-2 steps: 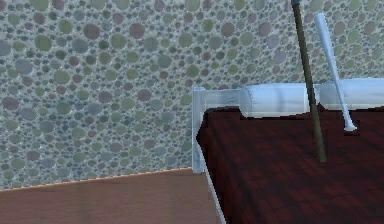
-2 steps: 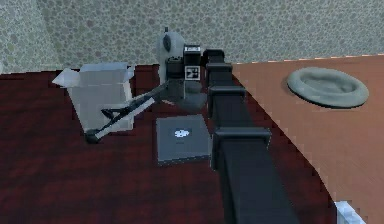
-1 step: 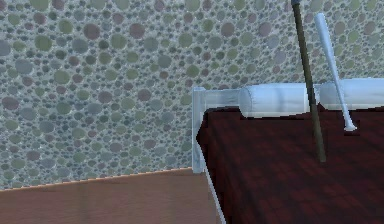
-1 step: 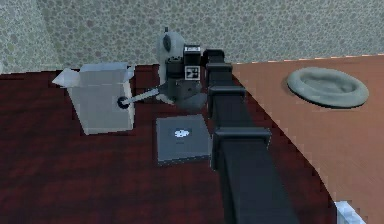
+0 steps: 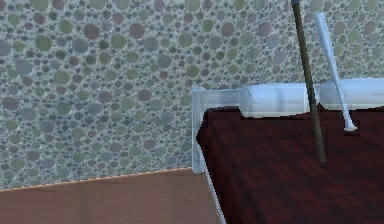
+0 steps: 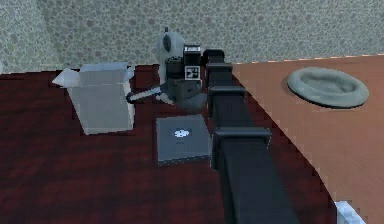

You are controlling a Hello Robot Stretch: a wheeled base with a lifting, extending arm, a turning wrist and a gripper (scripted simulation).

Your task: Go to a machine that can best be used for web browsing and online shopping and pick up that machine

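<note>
— Laptop [image 6: 182, 140] lay closed and flat on the bed's [image 6: 60, 170] dark red cover, about midway between the far edge by the wall and the near edge, just beside the extended arm [image 6: 245, 160]. Where was the claw?

— The claw [image 6: 140, 97] stood farther out than the laptop, toward the bed's far edge, its fingers pointing at an open cardboard box [image 6: 102, 95]. With the box beside it, anybody could tell that it gripped nothing.

— So what could have gone wrong?

— Plenty, by the look of it. The claw seemed aimed past the laptop, so a descent from there would likely have met the box or bare cover. The box looked light and could have tipped or slid toward the wall.

— And the laptop itself?

— A thin slab lying flush on soft bedding offered little edge to seize. Fingers pressing down might have sunk it into the cover or skidded off the smooth lid. Taken by one edge, its weight could have tilted it out of the grip. A retracting arm might also have brushed the laptop's side and pushed it toward the bed's edge above the wooden floor [image 6: 340, 130].
</note>
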